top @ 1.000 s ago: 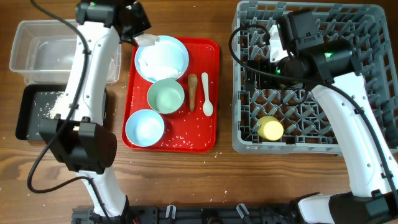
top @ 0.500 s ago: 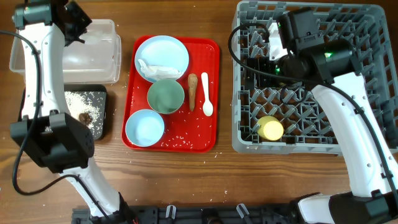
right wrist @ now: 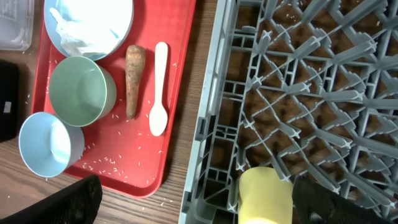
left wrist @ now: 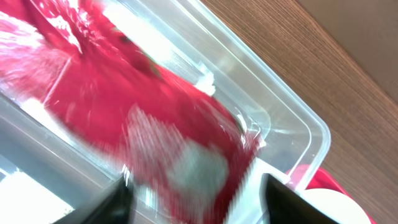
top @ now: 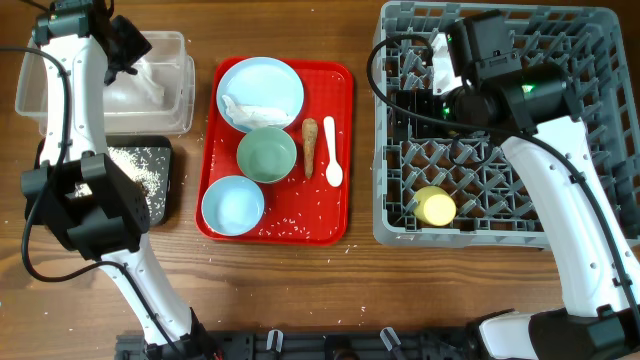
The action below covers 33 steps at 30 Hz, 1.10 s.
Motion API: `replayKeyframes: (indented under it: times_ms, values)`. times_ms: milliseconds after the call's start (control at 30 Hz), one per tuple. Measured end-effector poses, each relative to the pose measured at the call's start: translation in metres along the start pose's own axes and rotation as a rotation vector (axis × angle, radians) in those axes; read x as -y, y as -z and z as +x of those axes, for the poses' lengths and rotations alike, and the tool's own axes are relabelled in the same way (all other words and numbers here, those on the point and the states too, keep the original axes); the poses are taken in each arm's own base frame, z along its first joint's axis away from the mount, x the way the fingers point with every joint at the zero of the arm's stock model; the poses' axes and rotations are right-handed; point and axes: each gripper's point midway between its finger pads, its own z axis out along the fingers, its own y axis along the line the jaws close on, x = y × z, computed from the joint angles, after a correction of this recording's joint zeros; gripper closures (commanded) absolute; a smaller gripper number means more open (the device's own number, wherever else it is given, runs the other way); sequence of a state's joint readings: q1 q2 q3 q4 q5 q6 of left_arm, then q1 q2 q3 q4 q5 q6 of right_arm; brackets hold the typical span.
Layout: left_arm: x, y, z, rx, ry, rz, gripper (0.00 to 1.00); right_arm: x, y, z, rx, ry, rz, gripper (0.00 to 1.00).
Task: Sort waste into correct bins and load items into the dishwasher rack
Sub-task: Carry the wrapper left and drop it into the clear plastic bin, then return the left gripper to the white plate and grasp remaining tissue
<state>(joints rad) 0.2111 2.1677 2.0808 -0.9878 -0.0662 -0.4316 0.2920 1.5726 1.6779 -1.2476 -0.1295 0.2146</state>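
Table point(top: 300, 290): brown wood grain, matt; on it sits a smooth, glossy red plastic tray point(top: 335, 215), and at its 3 o'clock the rack point(top: 590, 40), matt grey moulded plastic, holding a smooth yellow cup point(top: 436, 207). At the tray's 10 o'clock is the tub point(top: 170, 110), clear shiny plastic, with a glossy red-and-white wrapper point(left wrist: 155, 106) seen blurred; at the tub's 6 o'clock is the black tray point(top: 160, 195), matt. On the red tray: smooth pale blue plate point(top: 275, 80) bearing a crumpled paper napkin point(top: 255, 108), satin green bowl point(top: 266, 155), rough brown stick point(top: 310, 145), smooth white plastic spoon point(top: 331, 160).

Plate point(top: 268, 78), 1. Bowls, 2: green bowl point(top: 266, 154), blue bowl point(top: 232, 205). Spoon point(top: 331, 155), 1. Yellow cup point(top: 435, 206), 1. Carrot-like stick point(top: 310, 145), 1. Napkin point(top: 252, 109), 1. Sachet wrapper point(left wrist: 155, 106), 1. Red tray point(top: 340, 82), 1. Clear tub point(top: 150, 122), 1. Black tray point(top: 160, 205), 1. Rack point(top: 470, 236), 1.
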Motion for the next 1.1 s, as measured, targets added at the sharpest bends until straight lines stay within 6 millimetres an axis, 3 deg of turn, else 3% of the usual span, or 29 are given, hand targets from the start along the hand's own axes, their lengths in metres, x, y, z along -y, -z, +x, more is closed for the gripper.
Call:
replayKeyframes:
  times_ms: [100, 300, 400, 467, 500, 567, 667, 767, 867, 1100]
  values:
    - [-0.002, -0.004, -0.003, 0.008, 0.002, -0.003, 0.12, 0.000, 0.000, 0.000, 0.000, 0.000, 0.000, 0.00]
    - [0.000, -0.004, 0.000, -0.008, -0.054, 0.008, 0.16, 0.000, 0.000, 0.000, 0.000, 0.000, 0.000, 0.00]
    - [0.023, -0.002, 0.012, -0.059, -0.163, 0.133, 0.18, 0.000, 0.000, -0.001, 0.005, 0.001, -0.001, 0.00]
    - [0.059, 0.005, 0.041, -0.138, -0.287, 0.272, 0.17, -0.001, 0.000, -0.004, 0.015, 0.002, -0.004, 0.00]
    - [0.070, 0.008, 0.052, -0.158, -0.325, 0.299, 0.16, -0.001, 0.000, -0.004, 0.015, 0.002, -0.004, 0.00]
    - [0.091, 0.016, 0.091, -0.244, -0.419, 0.302, 0.13, -0.001, 0.000, -0.004, 0.017, 0.002, -0.004, 0.00]
    - [0.118, 0.026, 0.141, -0.317, -0.542, 0.282, 0.07, -0.001, 0.000, -0.004, 0.018, 0.003, -0.004, 0.00]
    - [0.133, 0.027, 0.175, -0.362, -0.618, 0.259, 0.05, -0.001, 0.000, -0.004, 0.017, 0.002, -0.004, 0.00]
    - [0.127, 0.014, 0.190, -0.379, -0.619, 0.179, 0.04, -0.001, 0.000, -0.004, 0.014, 0.005, -0.003, 0.00]
    - [0.117, -0.021, 0.202, -0.396, -0.615, 0.101, 0.06, -0.001, 0.000, -0.004, 0.018, 0.014, -0.004, 0.00]
